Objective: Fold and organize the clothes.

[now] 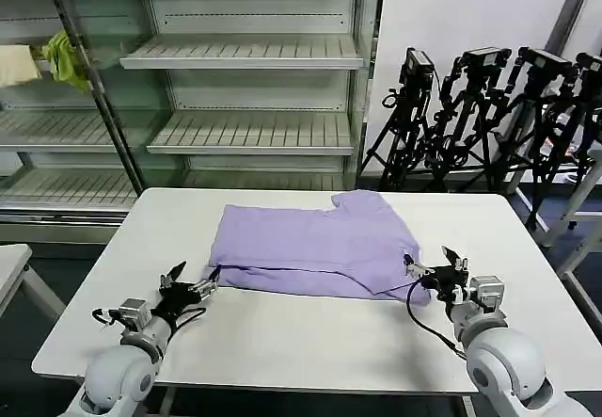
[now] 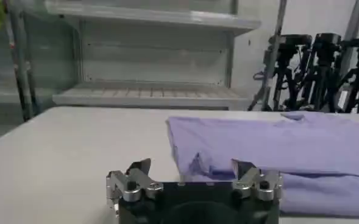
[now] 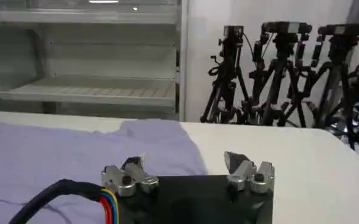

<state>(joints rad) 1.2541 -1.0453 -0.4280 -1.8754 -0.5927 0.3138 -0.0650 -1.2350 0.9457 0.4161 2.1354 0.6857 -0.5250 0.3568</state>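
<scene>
The lavender T-shirt lies partly folded on the table, between the spread-fingered left gripper and the equally spread right gripper.

Soft matt T-shirt, smooth table

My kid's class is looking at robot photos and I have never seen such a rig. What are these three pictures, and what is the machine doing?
This is a two-armed robot at a white table. The wide picture comes from a camera on its head, looking down at the work. The other two come from cameras on its wrists, each looking past that arm's own jaws.

On the table lies a lavender T-shirt, partly folded, with its near edge doubled over. The left gripper sits at the shirt's near left corner, jaws open. The right gripper sits at the near right corner, jaws open too. Neither holds anything.

Behind stand bare shelves and camera tripods, which play no part.
</scene>
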